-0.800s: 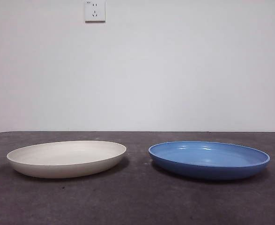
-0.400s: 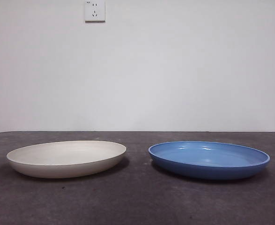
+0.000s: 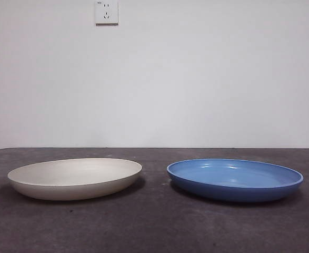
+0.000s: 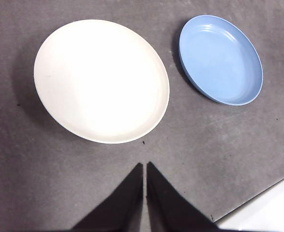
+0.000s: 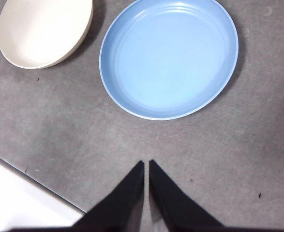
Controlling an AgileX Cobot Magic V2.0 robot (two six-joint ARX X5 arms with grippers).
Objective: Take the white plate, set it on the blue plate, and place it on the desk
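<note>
Evidently nothing is shifting in the front view: the white plate (image 3: pixel 74 178) and the blue plate (image 3: pixel 235 179) are sitting apart on the desk (image 3: pixel 154 226) exactly as a second ago, so the pick-up is not yet starting. No arm is showing here. The left wrist view is showing the left gripper (image 4: pixel 145 166) hanging above the desk near the white plate, jaws pressed together. The right wrist view is showing the right gripper (image 5: pixel 146 164) likewise closed and empty, near the blue plate.

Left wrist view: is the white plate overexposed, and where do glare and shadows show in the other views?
Left wrist view: the white plate is washed out at its centre. Front view: small glints on the blue plate, soft shadows beneath both. Right wrist view: even light, a small glare on the blue plate's far rim.
</note>
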